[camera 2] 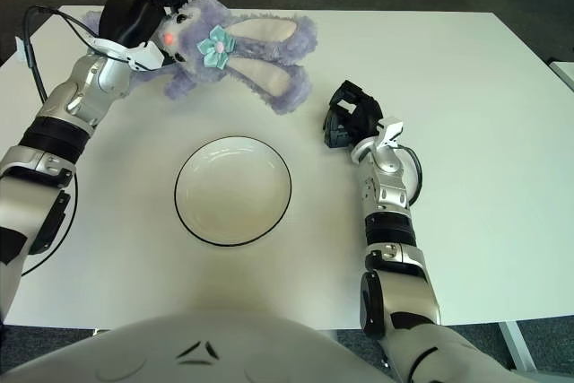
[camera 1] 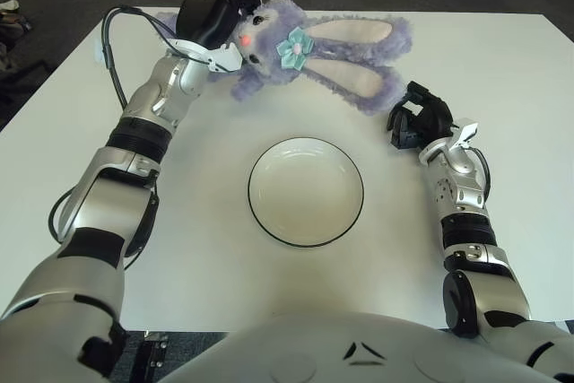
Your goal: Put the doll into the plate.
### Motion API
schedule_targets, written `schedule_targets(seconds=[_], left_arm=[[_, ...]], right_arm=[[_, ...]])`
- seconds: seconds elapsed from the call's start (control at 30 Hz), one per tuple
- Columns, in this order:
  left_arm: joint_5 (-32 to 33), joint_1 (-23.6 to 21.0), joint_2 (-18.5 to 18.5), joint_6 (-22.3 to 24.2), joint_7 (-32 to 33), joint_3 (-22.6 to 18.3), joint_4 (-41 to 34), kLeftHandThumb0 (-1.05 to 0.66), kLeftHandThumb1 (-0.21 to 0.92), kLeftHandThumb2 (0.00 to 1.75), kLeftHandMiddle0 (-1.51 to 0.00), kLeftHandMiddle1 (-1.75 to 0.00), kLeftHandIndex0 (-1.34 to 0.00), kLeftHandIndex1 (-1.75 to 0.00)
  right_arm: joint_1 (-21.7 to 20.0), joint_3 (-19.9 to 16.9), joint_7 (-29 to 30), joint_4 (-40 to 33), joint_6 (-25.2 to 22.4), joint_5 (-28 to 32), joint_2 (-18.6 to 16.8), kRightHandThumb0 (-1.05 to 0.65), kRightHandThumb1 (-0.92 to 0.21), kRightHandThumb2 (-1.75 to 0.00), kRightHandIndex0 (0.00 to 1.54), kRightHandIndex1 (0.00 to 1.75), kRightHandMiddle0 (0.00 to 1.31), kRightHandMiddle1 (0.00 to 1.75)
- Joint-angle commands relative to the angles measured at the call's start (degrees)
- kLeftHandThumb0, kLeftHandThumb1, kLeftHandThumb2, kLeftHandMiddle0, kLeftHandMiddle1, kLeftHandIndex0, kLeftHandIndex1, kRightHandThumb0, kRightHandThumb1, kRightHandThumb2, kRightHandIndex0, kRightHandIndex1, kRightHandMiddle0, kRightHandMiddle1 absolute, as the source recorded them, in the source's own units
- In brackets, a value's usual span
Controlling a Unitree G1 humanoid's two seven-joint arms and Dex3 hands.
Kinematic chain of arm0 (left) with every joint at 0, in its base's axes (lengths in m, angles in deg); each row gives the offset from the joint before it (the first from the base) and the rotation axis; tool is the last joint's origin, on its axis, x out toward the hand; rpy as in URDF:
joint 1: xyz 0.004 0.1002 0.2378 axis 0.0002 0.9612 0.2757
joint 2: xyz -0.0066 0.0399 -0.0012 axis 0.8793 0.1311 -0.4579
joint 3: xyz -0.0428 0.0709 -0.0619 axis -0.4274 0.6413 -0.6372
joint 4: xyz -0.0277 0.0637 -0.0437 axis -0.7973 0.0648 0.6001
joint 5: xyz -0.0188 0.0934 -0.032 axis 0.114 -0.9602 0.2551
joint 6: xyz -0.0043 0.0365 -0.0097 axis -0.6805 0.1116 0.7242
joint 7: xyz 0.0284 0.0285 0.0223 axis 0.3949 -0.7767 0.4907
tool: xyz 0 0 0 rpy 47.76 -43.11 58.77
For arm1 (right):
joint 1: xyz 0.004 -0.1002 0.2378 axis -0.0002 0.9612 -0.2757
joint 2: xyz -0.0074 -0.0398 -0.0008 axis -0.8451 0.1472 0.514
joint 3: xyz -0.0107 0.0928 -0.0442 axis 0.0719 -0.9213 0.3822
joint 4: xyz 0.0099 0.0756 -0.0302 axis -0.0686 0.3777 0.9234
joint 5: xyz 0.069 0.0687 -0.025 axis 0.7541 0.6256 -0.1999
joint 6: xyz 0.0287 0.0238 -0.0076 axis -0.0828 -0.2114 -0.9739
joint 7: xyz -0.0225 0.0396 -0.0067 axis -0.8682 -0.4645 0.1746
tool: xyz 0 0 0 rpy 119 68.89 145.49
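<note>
A purple plush rabbit doll [camera 1: 309, 48] with long white-lined ears and a teal flower bow hangs just above the far side of the white table. My left hand [camera 1: 213, 17] is shut on its head and body end at the far left, and the ears trail to the right. A white plate [camera 1: 306, 191] with a dark rim sits empty in the middle of the table, nearer than the doll. My right hand [camera 1: 420, 115] shows to the right of the plate with its fingers curled and nothing in them.
The white table [camera 1: 502, 87] has dark floor beyond its far edge. A black cable [camera 1: 112, 51] loops off my left forearm near the table's left corner.
</note>
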Motion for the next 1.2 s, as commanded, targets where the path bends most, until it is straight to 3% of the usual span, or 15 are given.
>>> schedule_targets(seconds=[0.0, 0.3, 0.67, 1.17], left_arm=[[-0.11, 0.69, 1.04, -1.39, -0.70, -0.98, -3.03, -0.01, -0.14, 1.75, -0.94, -1.53, -0.82, -1.75], [-0.02, 2.51, 1.55, -2.00, -3.47, -1.72, -8.88, 0.00, -0.08, 1.75, -0.84, -1.72, -0.75, -1.75], [2.19, 5.15, 1.25, -4.42, -10.22, -2.54, -18.02, 0.00, -0.07, 1.75, -0.84, -1.75, -0.74, -1.73], [7.11, 7.48, 0.75, -9.44, -17.06, -3.71, -21.26, 0.00, -0.06, 1.75, -0.87, -1.75, -0.69, -1.75]], right_arm=[[4.44, 0.54, 0.20, 5.33, -3.60, -0.44, -1.12, -0.01, 0.09, -1.75, 0.91, 1.75, 0.73, 1.65], [4.23, 0.62, 0.23, 5.84, -3.07, -0.63, -1.12, -0.01, 0.09, -1.75, 0.92, 1.75, 0.74, 1.64], [3.59, 0.54, 0.06, 7.11, -2.49, -0.56, -1.13, -0.01, 0.09, -1.75, 0.91, 1.75, 0.74, 1.65], [2.79, 0.49, -0.23, 8.81, -1.52, -0.57, -1.06, -0.01, 0.10, -1.75, 0.92, 1.75, 0.76, 1.61]])
